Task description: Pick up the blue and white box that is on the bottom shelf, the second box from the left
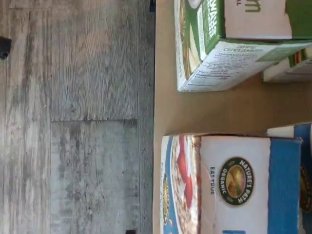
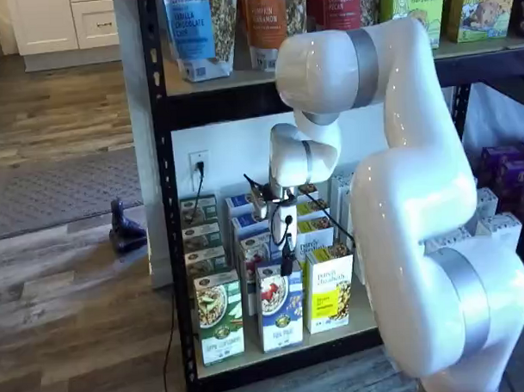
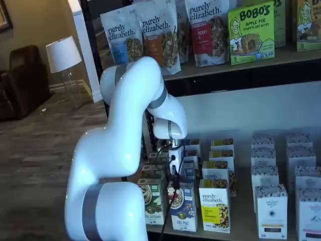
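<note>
The blue and white box (image 2: pixel 280 305) stands upright at the front of the bottom shelf (image 2: pixel 285 353), between a green and white carton (image 2: pixel 219 316) and a yellow carton (image 2: pixel 328 288). In both shelf views my gripper (image 2: pixel 287 260) hangs just above and in front of the blue and white box (image 3: pixel 184 206), with a black cable beside it. The gripper (image 3: pixel 175 176) holds nothing and stands open, though its dark fingers are small and hard to make out. The wrist view shows the blue and white box (image 1: pixel 229 185) close up on the tan board (image 1: pixel 234 109), with the green carton (image 1: pixel 224 44) beside it.
More cartons stand in rows behind the front ones. White cartons (image 3: pixel 271 211) fill the shelf further right. Granola bags (image 3: pixel 161 30) line the shelf above. The wooden floor (image 1: pixel 78 117) lies in front of the shelf edge, and a black rack upright (image 2: pixel 163 208) stands at the left.
</note>
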Motion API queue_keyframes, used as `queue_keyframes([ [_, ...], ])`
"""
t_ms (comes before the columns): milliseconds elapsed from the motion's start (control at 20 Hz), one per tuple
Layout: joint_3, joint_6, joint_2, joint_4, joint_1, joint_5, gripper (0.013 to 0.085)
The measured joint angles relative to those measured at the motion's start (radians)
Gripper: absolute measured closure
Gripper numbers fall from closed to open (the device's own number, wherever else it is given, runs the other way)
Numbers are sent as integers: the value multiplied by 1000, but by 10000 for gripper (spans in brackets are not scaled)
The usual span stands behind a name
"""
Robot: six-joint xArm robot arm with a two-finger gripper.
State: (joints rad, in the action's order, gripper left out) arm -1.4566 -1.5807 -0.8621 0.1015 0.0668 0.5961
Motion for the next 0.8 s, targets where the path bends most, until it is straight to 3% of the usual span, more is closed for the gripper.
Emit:
queue_keyframes([
  [800,-124,30,-116,-30,5,11,130],
])
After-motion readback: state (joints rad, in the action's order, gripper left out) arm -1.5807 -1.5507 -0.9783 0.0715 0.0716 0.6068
